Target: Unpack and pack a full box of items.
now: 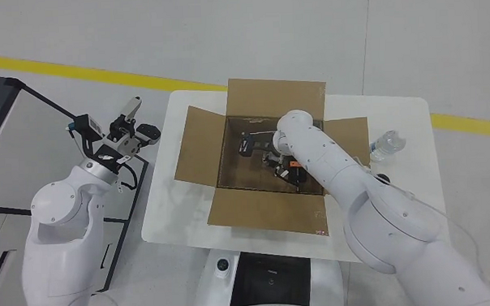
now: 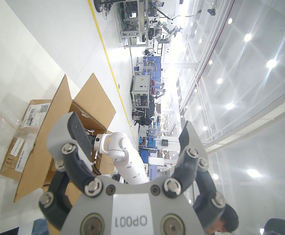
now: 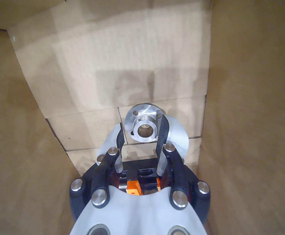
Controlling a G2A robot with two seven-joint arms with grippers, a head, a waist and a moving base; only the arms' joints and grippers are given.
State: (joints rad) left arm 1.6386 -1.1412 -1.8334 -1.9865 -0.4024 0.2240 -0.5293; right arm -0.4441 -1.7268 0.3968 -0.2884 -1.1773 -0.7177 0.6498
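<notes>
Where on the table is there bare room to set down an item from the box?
Bare table lies between the left flap of the cardboard box and the table's left edge, and in the far right corner beyond the clear bottle. Inside the box it is crowded: the right gripper, a metal flange and a black and orange part.

- The left arm (image 1: 64,204) stood bent off to one side, the left claw (image 2: 130,124) tipped upward, fingers spread wide.
- The right arm (image 1: 335,162) stretched forward, the right claw (image 3: 142,133) aimed downward, fingers partly apart.
</notes>
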